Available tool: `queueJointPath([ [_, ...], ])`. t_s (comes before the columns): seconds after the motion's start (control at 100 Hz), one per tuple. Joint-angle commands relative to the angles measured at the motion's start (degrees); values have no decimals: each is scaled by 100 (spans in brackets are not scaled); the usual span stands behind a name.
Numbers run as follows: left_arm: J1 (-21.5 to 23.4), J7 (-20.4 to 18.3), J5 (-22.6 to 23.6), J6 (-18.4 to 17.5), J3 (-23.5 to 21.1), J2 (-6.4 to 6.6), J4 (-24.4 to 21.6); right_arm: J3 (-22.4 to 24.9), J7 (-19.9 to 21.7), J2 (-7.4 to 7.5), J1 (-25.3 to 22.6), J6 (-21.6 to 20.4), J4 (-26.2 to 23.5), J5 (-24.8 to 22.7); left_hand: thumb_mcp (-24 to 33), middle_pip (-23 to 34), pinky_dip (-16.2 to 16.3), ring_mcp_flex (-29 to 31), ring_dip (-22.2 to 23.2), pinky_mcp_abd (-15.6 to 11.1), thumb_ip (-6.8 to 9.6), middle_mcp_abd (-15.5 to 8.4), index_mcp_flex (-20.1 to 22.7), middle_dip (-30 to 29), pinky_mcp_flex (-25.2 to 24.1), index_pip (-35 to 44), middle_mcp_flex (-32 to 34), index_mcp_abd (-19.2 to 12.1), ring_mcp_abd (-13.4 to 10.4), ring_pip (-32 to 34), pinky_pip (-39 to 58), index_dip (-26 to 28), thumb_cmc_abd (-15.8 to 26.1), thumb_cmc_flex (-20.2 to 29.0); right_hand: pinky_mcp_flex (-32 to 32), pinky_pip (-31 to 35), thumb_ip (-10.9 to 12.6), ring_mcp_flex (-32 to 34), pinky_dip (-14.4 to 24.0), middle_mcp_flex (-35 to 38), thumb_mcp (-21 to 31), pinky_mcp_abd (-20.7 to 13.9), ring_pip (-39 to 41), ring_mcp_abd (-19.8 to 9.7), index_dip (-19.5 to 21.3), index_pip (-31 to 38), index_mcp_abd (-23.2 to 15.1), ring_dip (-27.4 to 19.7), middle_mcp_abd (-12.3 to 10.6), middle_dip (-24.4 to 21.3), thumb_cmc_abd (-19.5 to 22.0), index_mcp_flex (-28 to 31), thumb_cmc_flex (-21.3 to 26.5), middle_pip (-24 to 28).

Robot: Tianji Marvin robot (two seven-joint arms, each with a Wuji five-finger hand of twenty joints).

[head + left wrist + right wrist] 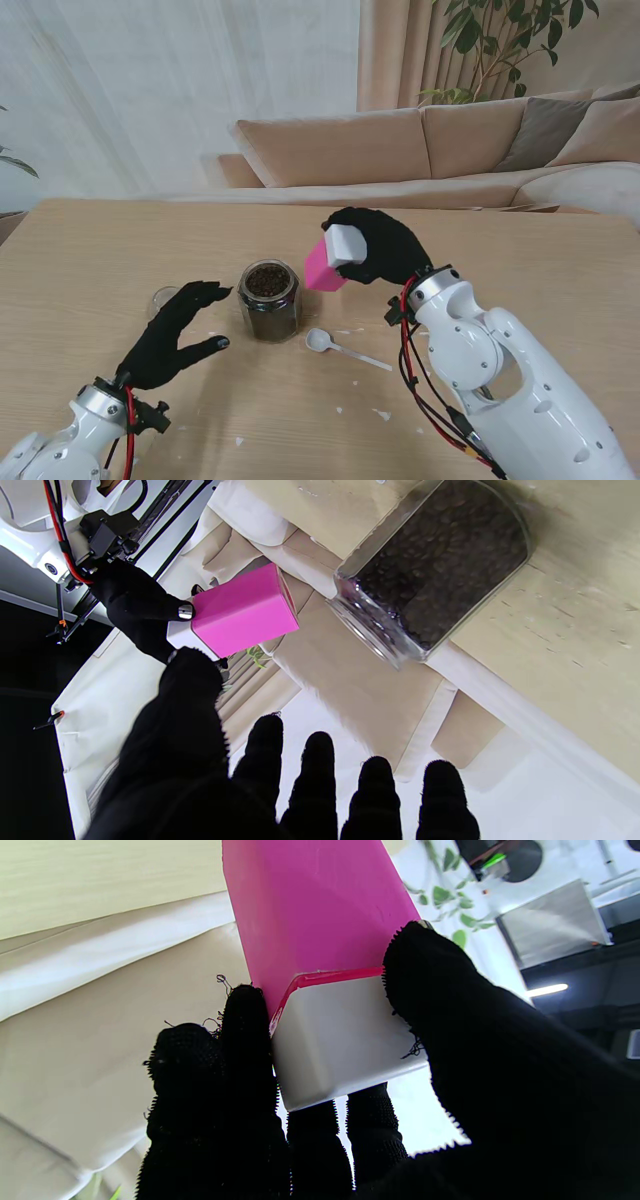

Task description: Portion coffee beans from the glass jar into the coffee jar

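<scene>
Beans fill the glass jar (269, 298) almost to the top, and it stands open in the middle of the table (90, 260). The right hand (385, 245) holds a pink box with a white end (330, 260) up in the air, tipped on its side, just to the right of the jar's mouth. I think this pink box is the coffee jar the beans should go into. The thumb and fingers pinch the white end tight, as the right wrist view shows.

The left hand (175, 335) hovers to the left of the jar with its fingers spread wide. It holds nothing and does not touch the glass.

A small white spoon (342, 347) lies on the table between the jar and the right arm. A little clear thing (163, 299), maybe a lid, sits behind the left hand. I cannot tell for sure.

What could go wrong? The box is held only by its end, so it could slip or twist and fall. It hangs close to the jar and might bump it. Nobody is holding the jar, so a bump could knock it over and spill beans everywhere. White crumbs already dot the table.

I can see no words, names or stickers on the box, the jar or the spoon.
</scene>
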Motion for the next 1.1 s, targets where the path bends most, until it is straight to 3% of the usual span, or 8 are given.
queueJointPath([
  [0.0, -39, -37, 16, -73, 65, -53, -6, -76, 160, -45, -66, -89, -226, 24, 665, 133, 282, 88, 198, -105, 110, -103, -157, 25, 49, 169, 41, -54, -70, -5, -19, -74, -284, -140, 124, 167, 233, 238, -40, 613, 1020, -267, 127, 60, 75, 629, -123, 137, -82, 304, 518, 561, 789, 551],
  [0.08, -101, 94, 115, -147, 141, -69, 42, -124, 309, -29, -110, -140, -383, 206, 901, 167, 317, 111, 208, -166, 86, -98, -241, 36, 107, 185, 11, -50, -91, -7, -32, -95, -442, -224, 136, 173, 234, 235, -31, 620, 1010, -269, 141, 76, 77, 631, -114, 156, -68, 311, 518, 574, 800, 546],
  [0.11, -119, 123, 144, -169, 161, -72, 53, -136, 375, -20, -127, -161, -438, 279, 1297, 71, 253, 108, 166, -187, 39, -142, -341, -75, 127, 240, -116, -48, -108, 7, -33, -59, -568, -429, 137, 173, 236, 235, -29, 620, 1011, -269, 145, 77, 77, 631, -114, 160, -67, 313, 521, 574, 805, 544],
  [0.35, -168, 216, 175, -230, 312, -85, 22, -317, 654, 20, -214, -424, -627, 732, 1690, 5, 293, 303, 210, -83, -33, -152, -806, 14, 278, 255, -136, 185, -39, 57, 64, -53, -879, -733, 133, 173, 223, 219, -5, 644, 973, -269, 182, 102, 80, 623, -104, 203, -44, 356, 524, 595, 807, 536],
  [0.58, -260, 463, 184, -95, 587, -134, -32, -654, 547, 27, -189, -557, -638, 409, 2344, -11, 416, 450, 334, -86, -179, -27, -801, 57, 491, -315, -150, 636, 40, 119, 181, -229, -1277, -1318, 194, 253, 220, 244, 56, 686, 898, -305, 296, 124, 87, 651, -92, 266, -26, 415, 540, 610, 797, 563],
  [0.75, -305, 642, 222, 129, 782, -168, -79, -909, 267, -3, -143, -530, -609, 11, 2704, -33, 412, 432, 419, -303, -280, 107, -805, 103, 567, -435, -171, 920, 116, 169, 170, -112, -1606, -1808, 223, 305, 232, 240, 93, 698, 850, -323, 384, 127, 98, 699, -82, 303, -13, 466, 541, 599, 788, 600],
  [0.92, -309, 665, 89, 380, 899, -186, -139, -1074, 92, -34, -80, -519, -542, -98, 2932, -215, 227, 326, 380, -432, -347, 138, -853, 124, 480, -931, -227, 1005, 107, 147, 39, -126, -1806, -2146, 266, 342, 238, 254, 120, 721, 833, -346, 461, 131, 126, 782, -87, 326, -16, 515, 523, 594, 800, 646],
  [1.09, -358, 580, -115, 473, 925, -187, -138, -1170, -49, -80, -38, -553, -476, 26, 3003, -265, 181, 275, 369, -512, -357, 102, -899, 170, 421, -1036, -274, 992, 52, 143, 12, -45, -1928, -2121, 299, 374, 233, 269, 143, 732, 842, -350, 503, 154, 122, 824, -84, 334, -12, 534, 498, 598, 812, 662],
])
